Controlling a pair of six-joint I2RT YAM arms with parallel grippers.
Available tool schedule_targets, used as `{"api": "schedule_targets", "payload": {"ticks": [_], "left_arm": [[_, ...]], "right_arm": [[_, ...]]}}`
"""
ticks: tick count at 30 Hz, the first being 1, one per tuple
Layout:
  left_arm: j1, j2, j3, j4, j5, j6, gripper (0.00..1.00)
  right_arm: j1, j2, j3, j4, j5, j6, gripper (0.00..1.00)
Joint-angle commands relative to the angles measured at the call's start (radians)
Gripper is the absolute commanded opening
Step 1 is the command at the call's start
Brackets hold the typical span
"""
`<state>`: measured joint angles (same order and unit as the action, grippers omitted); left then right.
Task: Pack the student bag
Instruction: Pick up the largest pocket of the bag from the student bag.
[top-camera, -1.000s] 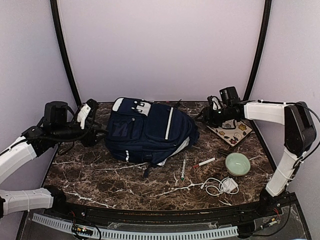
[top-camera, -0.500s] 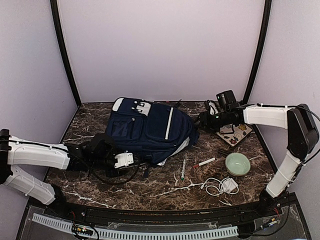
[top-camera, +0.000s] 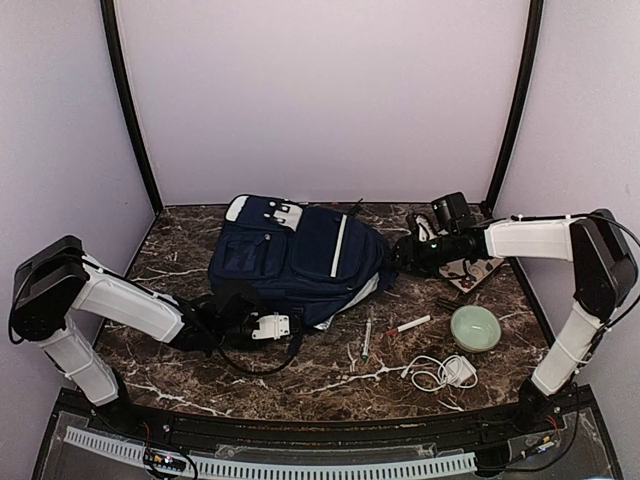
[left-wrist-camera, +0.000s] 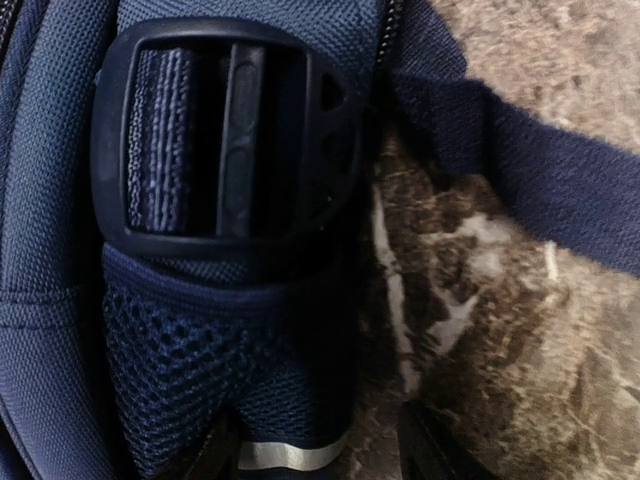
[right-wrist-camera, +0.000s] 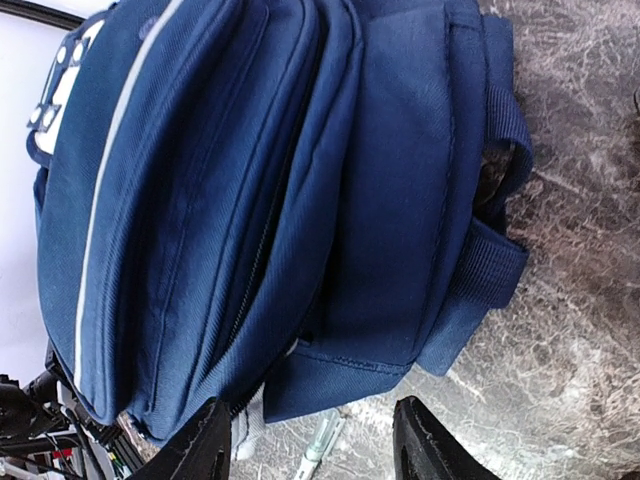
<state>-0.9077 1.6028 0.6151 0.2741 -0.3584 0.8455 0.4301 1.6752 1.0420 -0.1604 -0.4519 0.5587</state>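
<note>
Student bag (top-camera: 300, 260), one; pens (top-camera: 368, 336), two; left hand (left-wrist-camera: 318, 455) and right hand (right-wrist-camera: 315, 440) spread.

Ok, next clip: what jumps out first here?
A big navy backpack lies flat at the back middle of the marble table, with the left hand at its near edge and the right hand at its right side. On the table's right side sit a green bowl, a white charger cable and two pens.
</note>
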Motion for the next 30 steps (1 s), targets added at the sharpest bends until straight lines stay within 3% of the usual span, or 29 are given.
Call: {"api": "schedule_targets", "payload": {"ticks": [1,3,5,9,14,16,21,25,30], "left_arm": [[0.010,0.075,-0.030,0.206,-0.153,0.118,0.57],[0.010,0.113,-0.028,0.285,-0.216,0.155,0.53],[0.010,0.153,-0.022,0.414,-0.307,0.193,0.42],[0.012,0.172,-0.007,0.500,-0.364,0.230,0.01],[0.011,0.098,-0.007,0.548,-0.354,0.217,0.00],[0.010,0.024,0.013,0.473,-0.327,0.168,0.00],[0.010,-0.208,0.103,0.116,-0.185,-0.032,0.00],[0.013,-0.270,0.113,0.107,-0.243,0.029,0.00],[0.016,-0.272,0.140,0.017,-0.171,-0.029,0.00]], "right_arm": [[0.020,-0.035,-0.017,0.037,-0.019,0.004,0.55],[0.027,-0.036,-0.016,0.035,-0.018,0.004,0.55],[0.033,-0.035,-0.012,0.021,-0.009,-0.006,0.55],[0.042,-0.061,-0.024,-0.009,0.001,-0.030,0.56],[0.044,-0.112,-0.056,-0.015,0.002,-0.028,0.56],[0.047,-0.129,-0.060,-0.018,-0.001,-0.027,0.56],[0.069,-0.174,-0.058,-0.023,-0.022,-0.038,0.56],[0.119,-0.198,-0.033,-0.014,-0.042,-0.064,0.56],[0.204,-0.182,0.024,-0.044,-0.042,-0.111,0.56]]}}
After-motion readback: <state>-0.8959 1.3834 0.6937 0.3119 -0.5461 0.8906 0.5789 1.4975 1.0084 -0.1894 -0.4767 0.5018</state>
